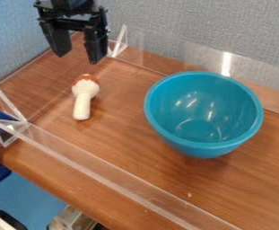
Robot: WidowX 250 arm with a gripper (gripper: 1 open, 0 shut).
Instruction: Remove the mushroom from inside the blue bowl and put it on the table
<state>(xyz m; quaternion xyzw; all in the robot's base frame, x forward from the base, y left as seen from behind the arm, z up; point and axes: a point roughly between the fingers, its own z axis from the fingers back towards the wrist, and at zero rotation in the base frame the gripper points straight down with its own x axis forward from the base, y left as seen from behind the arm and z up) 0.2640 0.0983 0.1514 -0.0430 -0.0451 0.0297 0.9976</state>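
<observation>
Turquoise and empty, the bowl [205, 113] sits well off to the right of the gripper [77, 44] and lower in the picture, with nothing showing on its glossy inside. The mushroom [85, 98] lies on its side on the table [129, 157], below the gripper and a little to its right, stem toward the near wall and orange-brown cap toward the back; it is clear of the bowl and touches nothing but the wood. Judged from that, the task looks essentially done: the mushroom is out of the bowl and resting on the tabletop, and all that seems left is for the arm to clear away. The gripper hangs high above the table near the back left corner, pointing straight down, its dark fingers spread wide apart with only air between them, holding nothing. No part of it touches the mushroom; open space separates the two. Clear acrylic walls [93, 171] edge the table, one just behind the gripper.
</observation>
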